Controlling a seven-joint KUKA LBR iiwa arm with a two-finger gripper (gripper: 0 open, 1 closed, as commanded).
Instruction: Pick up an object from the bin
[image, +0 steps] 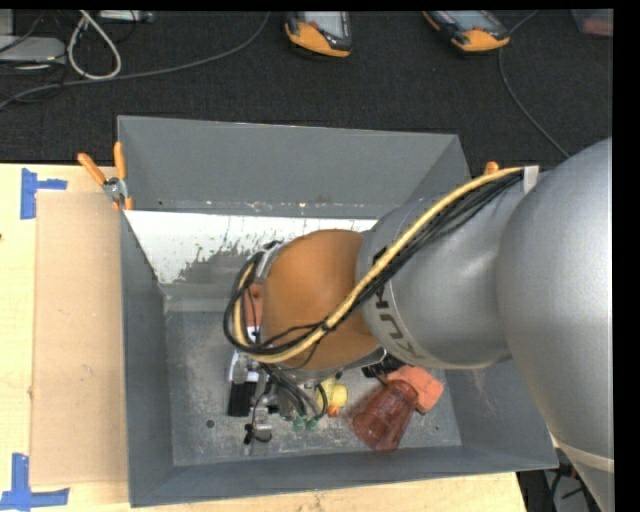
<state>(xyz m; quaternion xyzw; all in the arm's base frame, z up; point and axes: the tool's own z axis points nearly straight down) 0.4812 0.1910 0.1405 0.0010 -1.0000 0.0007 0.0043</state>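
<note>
Low by the bin's (290, 170) front edge beside a reddish-brown lump (383, 418), we seem poised to grasp, though we cannot tell the jaws' state; next, close and lift.

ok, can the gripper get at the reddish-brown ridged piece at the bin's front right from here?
Probably yes. The reddish-brown piece lies uncovered on the floor of the bin, to the right of the gripper. A salmon block seems to sit against its far end and may crowd the approach.
</note>
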